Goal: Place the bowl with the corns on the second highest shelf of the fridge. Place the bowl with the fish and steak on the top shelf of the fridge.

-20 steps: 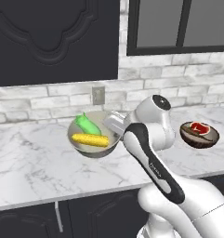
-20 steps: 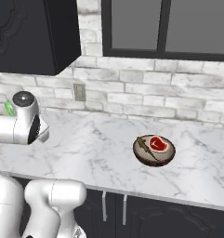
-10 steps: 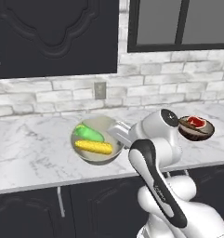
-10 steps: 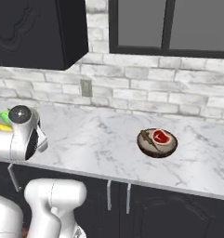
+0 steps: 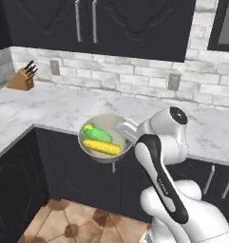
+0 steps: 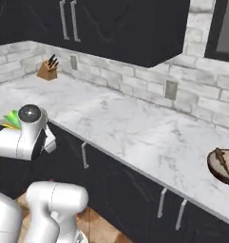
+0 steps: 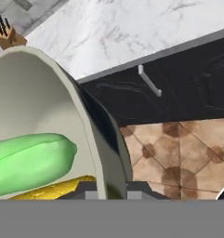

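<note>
The pale grey-beige bowl with the corns [image 5: 104, 138] hangs in the air just in front of the counter edge, above the tiled floor. My gripper [image 5: 126, 130] is shut on its right rim. Inside lie a green-husked cob [image 5: 98, 133] and a yellow cob [image 5: 102, 147]. The hand view shows the bowl's rim [image 7: 85, 125] up close between my gripper's [image 7: 112, 191] tips, with the green cob [image 7: 29, 160] and the yellow cob [image 7: 57, 188] inside. The dark bowl with the fish and steak [image 6: 224, 163] sits on the counter far right. The fridge and its shelves are out of view.
A marble counter [image 5: 63, 111] runs along the brick wall and turns a corner at the left. A knife block [image 5: 22, 78] stands at the back left. Dark lower cabinets with bar handles [image 6: 85, 154] stand under the counter. Brown floor tiles [image 5: 73, 220] lie below the bowl.
The whole picture has shifted, so the base has moved back and turned left. The held bowl has come off the counter and now hangs in front of its edge.
</note>
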